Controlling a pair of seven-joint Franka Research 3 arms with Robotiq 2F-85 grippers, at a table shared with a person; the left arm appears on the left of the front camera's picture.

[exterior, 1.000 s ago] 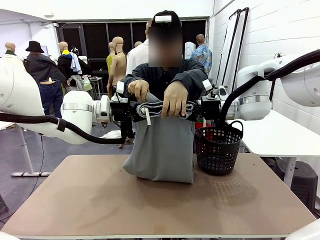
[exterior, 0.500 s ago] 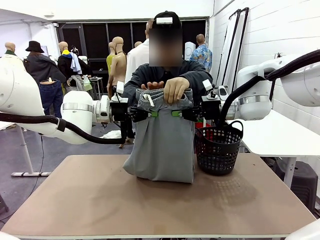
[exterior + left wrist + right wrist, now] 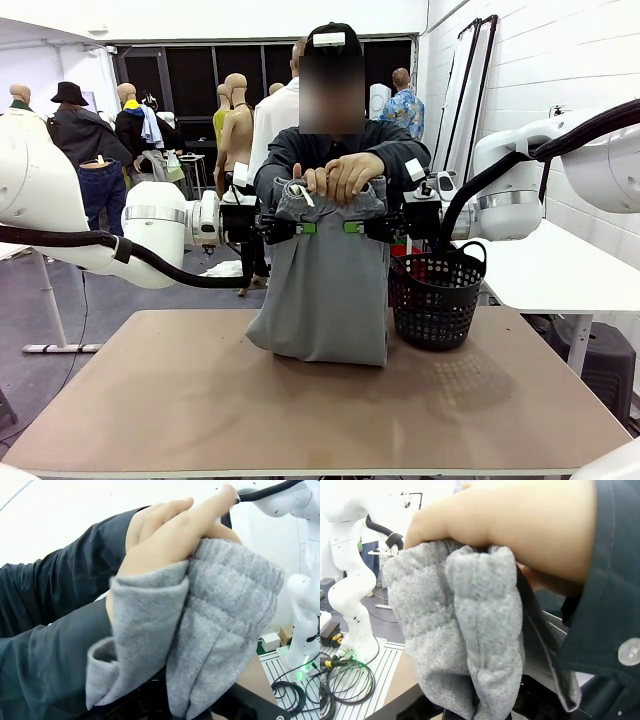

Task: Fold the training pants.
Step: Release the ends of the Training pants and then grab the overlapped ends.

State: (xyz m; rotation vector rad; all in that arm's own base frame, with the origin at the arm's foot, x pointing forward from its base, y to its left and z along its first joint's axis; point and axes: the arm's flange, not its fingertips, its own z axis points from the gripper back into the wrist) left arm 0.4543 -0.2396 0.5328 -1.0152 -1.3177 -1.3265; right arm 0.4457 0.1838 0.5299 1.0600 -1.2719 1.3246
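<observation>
The light grey training pants [image 3: 325, 290] hang folded in front of the person, their lower end resting on the table [image 3: 300, 410]. My left gripper [image 3: 300, 228] is shut on the waistband's left side and my right gripper [image 3: 356, 227] is shut on its right side, green pads showing. The person's hands [image 3: 340, 177] lie together on top of the gathered waistband, beside the white drawstring [image 3: 303, 193]. In the left wrist view the ribbed grey waistband [image 3: 225, 630] bulges out of my fingers under a hand [image 3: 170, 535]. The right wrist view shows the same fabric [image 3: 465, 630] under a hand [image 3: 510, 525].
A black mesh basket [image 3: 436, 295] stands on the table just right of the pants, under my right arm. The near half of the tan table lies open. A white table [image 3: 560, 265] stands to the right.
The person let go of the bunched waistband, which now stands up between my grippers, and brought both hands together on top of it. My arms have stayed in place.
</observation>
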